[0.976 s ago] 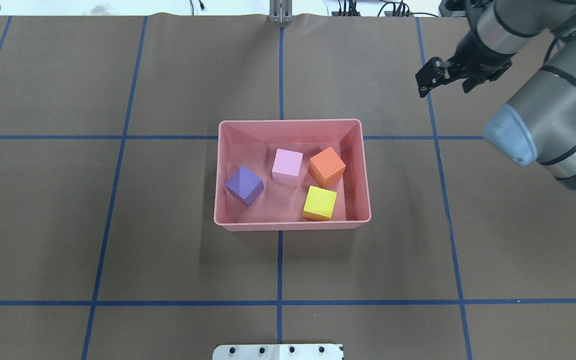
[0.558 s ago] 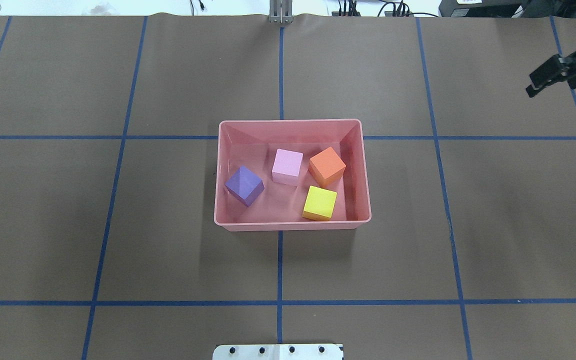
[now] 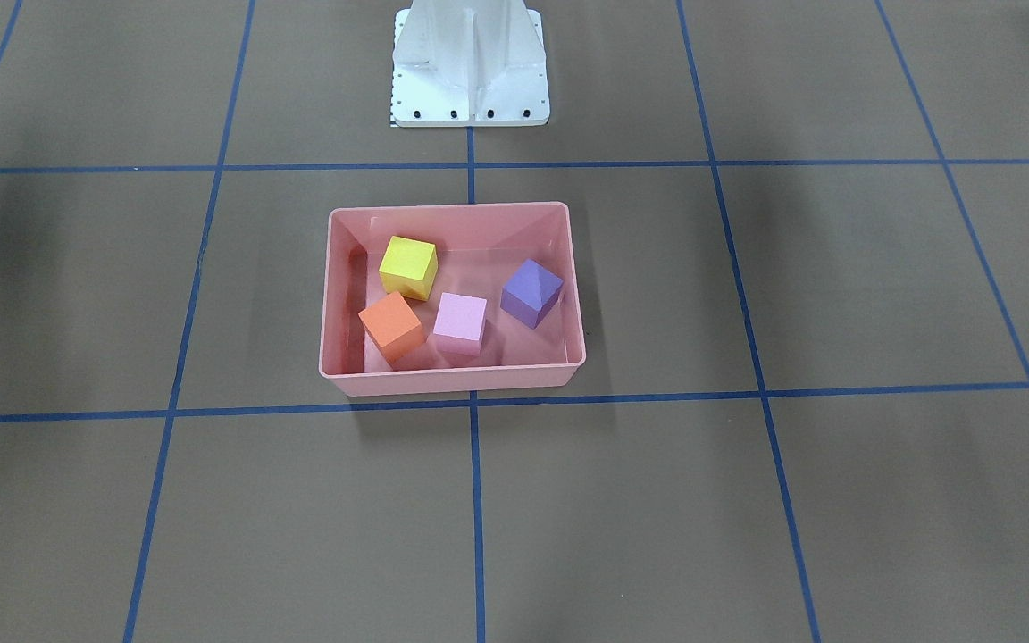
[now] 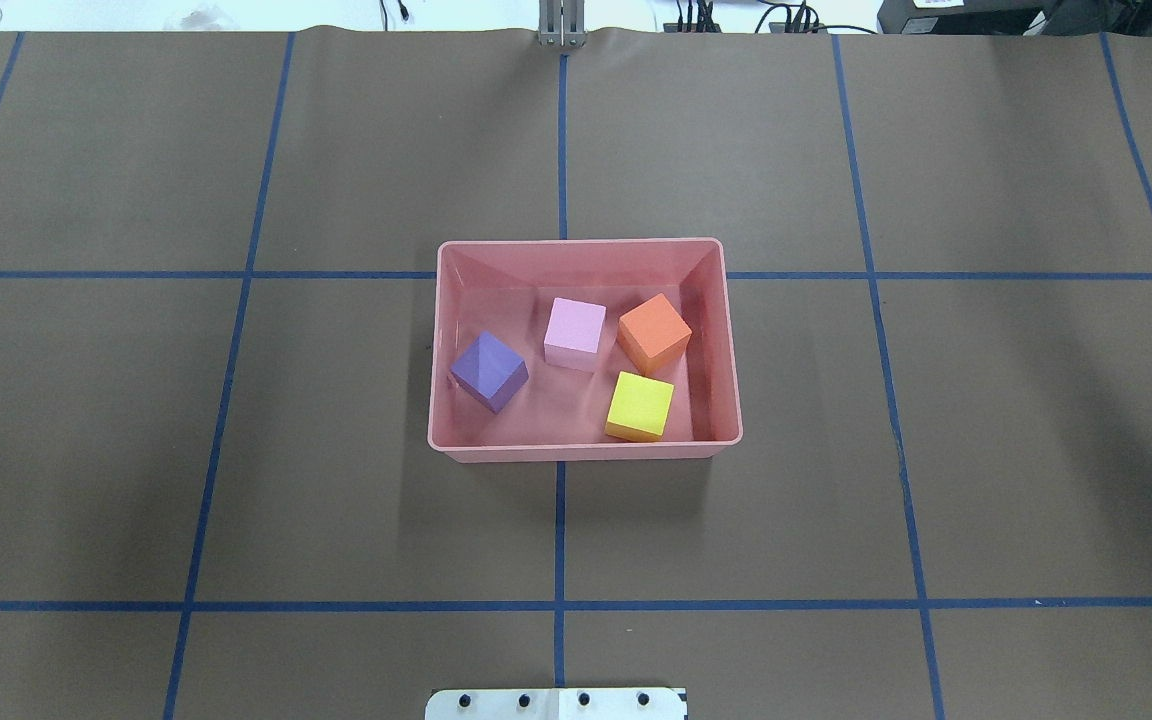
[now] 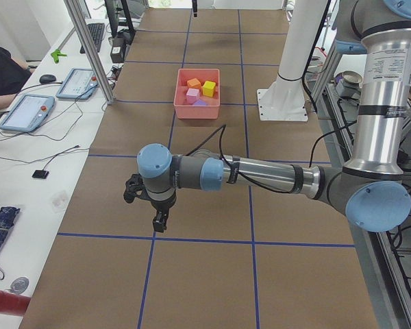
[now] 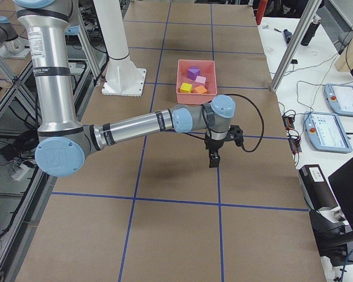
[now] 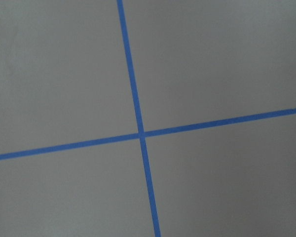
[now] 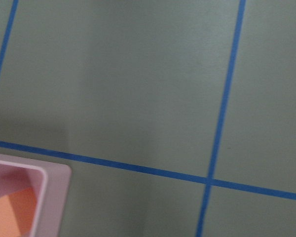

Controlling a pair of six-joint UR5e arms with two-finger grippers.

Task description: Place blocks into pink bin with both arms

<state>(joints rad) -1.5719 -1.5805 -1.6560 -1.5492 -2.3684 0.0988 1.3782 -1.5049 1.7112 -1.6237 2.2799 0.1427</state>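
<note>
The pink bin stands at the table's middle, also in the front view. Inside it lie the purple block, light pink block, orange block and yellow block. My left gripper shows only in the left side view, far from the bin, high over bare paper; I cannot tell if it is open. My right gripper shows in both side views, past the bin's end; I cannot tell its state. The right wrist view catches the bin's corner.
The white base plate stands on the robot's side of the bin. Blue tape lines cross the brown paper. Tablets and a seated person are along the operators' bench. A black box lies beside the table's right end.
My right arm has swung away to the right and left the overhead view almost wholly. The bin and the blocks have not moved.
</note>
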